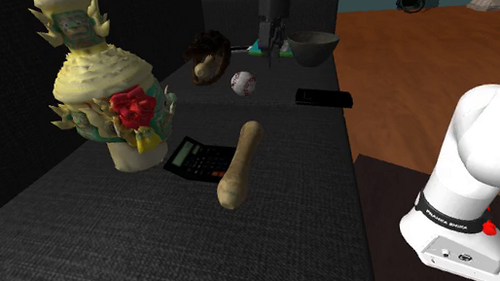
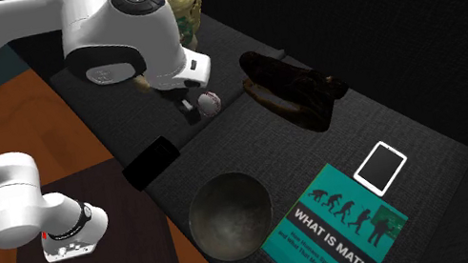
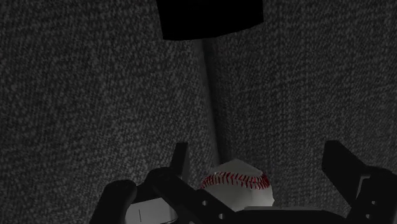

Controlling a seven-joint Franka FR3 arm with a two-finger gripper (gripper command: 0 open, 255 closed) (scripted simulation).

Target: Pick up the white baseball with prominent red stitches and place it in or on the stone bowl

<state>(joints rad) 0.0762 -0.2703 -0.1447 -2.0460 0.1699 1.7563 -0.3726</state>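
Shoulder view looks along the dark surface (image 1: 105, 250) from beside the stand (image 1: 387, 196); second exterior view faces back, sharing the baseball (image 1: 243, 83).

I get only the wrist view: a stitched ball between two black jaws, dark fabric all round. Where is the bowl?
Observer: The bowl sits on the same fabric, beside a teal book.
Visitor: Is anything in it?
Observer: No, its hollow is bare.
Visitor: What else is about?
Observer: A brown glove lies close beside the ball.
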